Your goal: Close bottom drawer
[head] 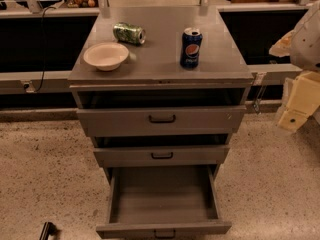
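The bottom drawer (162, 228) of the grey metal cabinet is pulled far out toward me. Its plain grey tray (162, 191) is empty, and its narrow front with a small dark pull (165, 233) lies at the bottom edge of the view. The middle drawer front (161, 155) and the taller top drawer front (161, 119) stand out only slightly from the cabinet. My gripper (296, 106), cream-coloured, hangs at the far right edge, off to the right of the cabinet at about top-drawer height, apart from all drawers.
On the cabinet top (160, 71) stand a white bowl (106, 55), a green can lying on its side (129, 33) and an upright blue Pepsi can (191, 47). A dark object (47, 230) lies on the speckled floor at bottom left. A counter runs behind.
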